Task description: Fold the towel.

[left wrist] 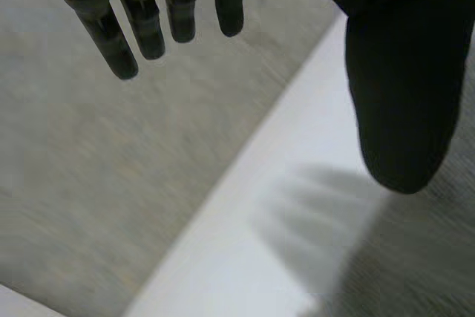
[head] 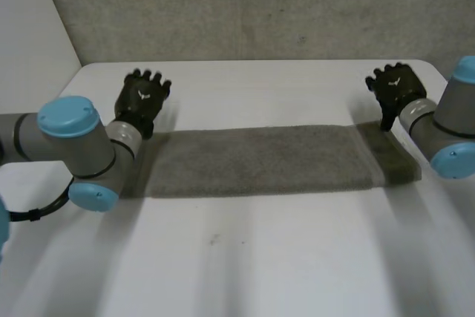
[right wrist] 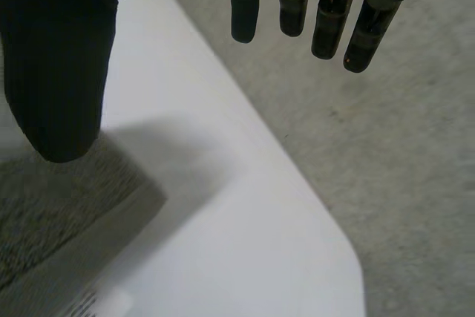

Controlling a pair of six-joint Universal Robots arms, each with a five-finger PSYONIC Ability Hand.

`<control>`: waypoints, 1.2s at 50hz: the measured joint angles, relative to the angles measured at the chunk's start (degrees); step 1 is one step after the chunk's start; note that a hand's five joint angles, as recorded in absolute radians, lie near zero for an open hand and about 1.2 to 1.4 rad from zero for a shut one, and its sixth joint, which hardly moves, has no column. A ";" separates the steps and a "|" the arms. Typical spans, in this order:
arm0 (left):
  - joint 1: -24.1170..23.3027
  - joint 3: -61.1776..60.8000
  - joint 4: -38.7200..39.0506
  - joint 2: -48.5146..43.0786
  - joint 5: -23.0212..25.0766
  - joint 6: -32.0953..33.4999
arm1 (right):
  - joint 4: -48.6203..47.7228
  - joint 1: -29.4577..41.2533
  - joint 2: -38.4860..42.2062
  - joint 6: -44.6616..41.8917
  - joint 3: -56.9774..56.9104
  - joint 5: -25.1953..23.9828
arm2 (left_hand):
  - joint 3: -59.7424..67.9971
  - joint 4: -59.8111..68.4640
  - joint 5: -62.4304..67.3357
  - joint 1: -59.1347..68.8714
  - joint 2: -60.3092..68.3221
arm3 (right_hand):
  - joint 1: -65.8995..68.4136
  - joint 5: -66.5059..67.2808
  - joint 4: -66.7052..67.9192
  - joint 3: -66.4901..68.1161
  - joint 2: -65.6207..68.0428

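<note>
The left hand [head: 142,98], upper left of the frame, and the right hand [head: 393,88], upper right, are hanging with fingers straight, gripping nothing. A long, nubby grey towel [head: 260,159] is lying flat across the middle of the smooth white table [head: 237,257].

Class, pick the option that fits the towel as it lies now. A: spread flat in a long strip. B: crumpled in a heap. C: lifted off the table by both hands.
A: the towel lies flat as a long strip on the table, its ends near the open left hand and right hand, neither holding it.
</note>
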 measured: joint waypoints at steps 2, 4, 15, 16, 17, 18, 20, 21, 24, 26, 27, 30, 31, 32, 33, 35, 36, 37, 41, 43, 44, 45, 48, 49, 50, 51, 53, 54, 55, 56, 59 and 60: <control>-0.17 -1.78 1.52 1.93 -0.17 0.02 | -0.22 -0.03 -2.32 0.87 2.14 -0.04 | -0.51 -0.51 -0.44 -0.36 -0.57 | 0.00 -0.01 0.00 0.00 0.00; -0.36 -6.54 4.21 7.32 -0.48 -0.04 | -0.52 -0.18 -8.62 3.02 8.39 -0.41 | -1.95 -1.80 -1.41 -1.59 -1.82 | 0.00 -0.03 0.00 0.00 0.00; 0.31 -26.15 5.45 24.53 -0.37 -0.77 | 0.15 -5.23 -24.59 5.43 31.08 -5.87 | -3.12 -2.87 -1.95 -2.62 -2.86 | 0.00 -0.02 0.00 0.14 0.00; 0.32 -28.02 5.35 25.60 -0.33 -0.81 | 0.20 -6.76 -25.62 5.24 33.95 -7.64 | -3.12 -2.87 -1.95 -2.62 -2.87 | 0.24 0.43 0.54 0.86 0.36; 0.32 -28.02 5.35 25.60 -0.33 -0.81 | 0.20 -6.76 -25.62 5.24 33.95 -7.64 | -3.12 -2.87 -1.95 -2.62 -2.87 | 0.24 0.43 0.54 0.86 0.36; 0.31 -29.12 5.29 26.20 -0.31 -0.83 | 0.19 -7.21 -25.86 5.17 34.76 -8.19 | -3.12 -2.87 -1.95 -2.62 -2.87 | 0.25 1.02 0.98 1.83 0.41; 0.27 -32.03 4.83 27.59 -0.28 -0.94 | -0.08 -9.50 -26.45 4.66 38.46 -11.42 | -3.12 -2.91 -1.95 -2.62 -2.89 | 5.36 6.07 6.50 7.79 5.80; 0.26 -32.48 4.65 27.82 -0.27 -1.01 | -0.18 -9.91 -26.43 4.52 39.03 -12.03 | -3.12 -2.91 -1.95 -2.62 -2.89 | 6.81 7.15 7.79 9.09 7.09; 0.24 -34.30 2.82 28.73 -0.24 -1.95 | -1.23 -12.06 -25.69 3.46 41.67 -15.16 | -3.12 -2.91 -1.96 -2.62 -2.89 | 8.57 8.67 9.68 10.95 8.29; 0.24 -34.61 1.71 28.95 -0.23 -2.78 | -1.93 -12.83 -24.90 2.80 42.47 -16.39 | -3.12 -2.91 -1.96 -2.62 -2.90 | 8.57 8.78 9.78 10.95 8.29; 0.26 -34.67 1.08 29.04 -0.22 -3.38 | -2.31 -13.15 -24.45 2.46 42.74 -16.84 | -3.12 -2.91 -1.96 -2.62 -2.90 | 8.57 8.94 9.93 10.95 8.29; 0.32 -34.62 -0.69 29.17 -0.18 -5.44 | -3.33 -13.85 -23.01 1.47 43.14 -17.77 | -3.12 -2.91 -1.96 -2.62 -2.90 | 8.57 9.17 10.17 10.95 8.29; 0.35 -34.53 -1.42 29.20 -0.16 -6.49 | -3.58 -14.01 -22.57 1.19 43.15 -17.88 | -3.12 -2.92 -1.96 -2.62 -2.90 | 8.57 9.22 10.27 10.95 8.29; 0.41 -34.40 -2.23 29.24 -0.15 -7.88 | -4.29 -14.34 -21.30 0.34 43.04 -18.12 | -3.12 -2.92 -1.96 -2.62 -2.90 | 8.62 9.41 10.47 11.10 8.28; 0.43 -34.35 -2.52 29.25 -0.14 -8.43 | -4.54 -14.44 -20.80 0.04 42.96 -18.15 | -3.12 -2.92 -1.96 -2.62 -2.90 | 9.03 9.62 10.77 11.55 8.28; 0.48 -34.24 -3.08 29.31 -0.13 -9.60 | -5.12 -14.60 -19.80 -0.65 42.71 -18.12 | -3.12 -2.92 -1.96 -2.62 -2.90 | 9.42 9.77 10.94 11.81 8.35; 0.51 -34.16 -3.44 29.43 -0.13 -10.57 | -5.75 -14.71 -18.80 -1.37 42.45 -18.01 | -3.12 -2.92 -1.96 -2.62 -2.90 | 11.67 11.36 12.83 14.01 11.22; 0.51 -34.16 -3.44 29.43 -0.13 -10.57 | -5.75 -14.71 -18.80 -1.37 42.45 -18.01 | -3.12 -2.92 -1.96 -2.62 -2.90 | 11.67 11.36 12.83 14.01 11.22; 0.54 -34.11 -3.71 29.69 -0.12 -11.76 | -7.31 -14.88 -16.95 -2.70 41.78 -17.77 | -3.12 -2.92 -1.96 -2.62 -2.90 | 18.26 17.02 18.94 20.18 18.68; 0.57 -34.11 -3.67 29.74 -0.12 -11.84 | -7.94 -14.96 -16.34 -3.03 41.45 -17.70 | -3.12 -2.92 -1.96 -2.62 -2.90 | 20.64 19.15 21.20 22.45 21.33; 0.57 -34.12 -3.63 29.76 -0.12 -11.84 | -8.24 -14.99 -16.06 -3.15 41.29 -17.65 | -3.12 -2.92 -1.96 -2.62 -2.90 | 23.08 21.85 24.05 25.28 23.92; 0.57 -34.13 -3.60 29.77 -0.12 -11.83 | -8.46 -15.01 -15.86 -3.22 41.13 -17.61 | -3.12 -2.92 -1.96 -2.62 -2.90 | 24.30 23.18 25.48 26.70 25.68; 0.57 -34.18 -3.51 29.79 -0.12 -11.74 | -9.01 -15.05 -15.32 -3.35 40.63 -17.49 | -3.12 -2.92 -1.96 -2.62 -2.91 | 35.53 35.61 38.46 39.62 39.01; 0.56 -34.20 -3.49 29.81 -0.12 -11.72 | -9.08 -15.06 -15.26 -3.36 40.54 -17.46 | -3.12 -2.92 -1.96 -2.62 -2.91 | 38.13 38.49 41.50 42.66 41.39; 0.56 -34.23 -3.48 29.81 -0.13 -11.69 | -9.17 -15.05 -15.17 -3.36 40.40 -17.43 | -3.12 -2.92 -1.96 -2.62 -2.91 | 38.13 38.49 41.50 42.66 41.39; 0.56 -34.25 -3.47 29.82 -0.14 -11.67 | -9.22 -15.06 -15.14 -3.36 40.32 -17.40 | -3.12 -2.92 -1.96 -2.62 -2.91 | 41.53 42.08 45.21 46.34 45.62; 0.55 -34.32 -3.46 29.83 -0.16 -11.63 | -9.37 -15.10 -15.14 -3.35 40.10 -17.32 | -3.12 -2.92 -1.96 -2.62 -2.92 | 44.49 48.36 54.09 54.92 53.40; 0.55 -34.37 -3.45 29.84 -0.18 -11.61 | -9.49 -15.18 -15.23 -3.32 39.96 -17.25 | -3.12 -2.92 -1.96 -2.62 -2.92 | 44.49 48.40 54.63 55.21 53.53; 0.55 -34.37 -3.45 29.84 -0.18 -11.61 | -9.49 -15.18 -15.23 -3.32 39.96 -17.25 | -3.12 -2.92 -1.96 -2.62 -2.92 | 44.49 48.40 54.63 55.21 53.53; 0.55 -34.43 -3.45 29.85 -0.19 -11.60 | -9.66 -15.52 -15.45 -3.27 39.88 -17.06 | -3.12 -2.93 -1.96 -2.62 -2.92 | 44.49 48.41 54.84 55.21 53.53; 0.57 -34.51 -3.49 29.94 -0.21 -11.60 | -9.99 -16.96 -16.06 -3.24 39.75 -16.21 | -3.12 -2.92 -1.96 -2.62 -2.92 | 44.49 48.41 54.85 55.21 53.53; 0.58 -34.53 -3.49 29.99 -0.21 -11.60 | -10.05 -17.37 -16.20 -3.25 39.70 -15.97 | -3.12 -2.93 -1.96 -2.62 -2.93 | 44.49 48.41 54.85 55.21 53.53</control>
